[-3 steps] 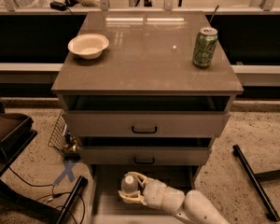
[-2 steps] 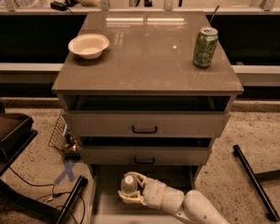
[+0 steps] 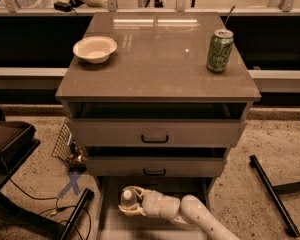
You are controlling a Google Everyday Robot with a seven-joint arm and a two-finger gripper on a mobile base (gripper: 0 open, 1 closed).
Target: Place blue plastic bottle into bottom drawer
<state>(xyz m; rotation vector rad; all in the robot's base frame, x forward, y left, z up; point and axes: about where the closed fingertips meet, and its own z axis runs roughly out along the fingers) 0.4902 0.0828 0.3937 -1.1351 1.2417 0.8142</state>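
The small clear blue plastic bottle (image 3: 126, 196), white cap up, is clamped in the gripper (image 3: 130, 202) over the bottom drawer (image 3: 111, 225) at 6 o'clock. Its label is unreadable.

Two-finger gripper (image 3: 128, 201) grasping a small clear plastic bottle with white cap (image 3: 127, 197) at the open grey-brown bottom drawer (image 3: 106, 220)
The cream fingers (image 3: 133, 212) clasp the bottle, cap uppermost, over the drawer's left part; a cream bowl (image 3: 95, 49) and a green soda can (image 3: 219, 50) stand well apart on the cabinet top (image 3: 157, 59).
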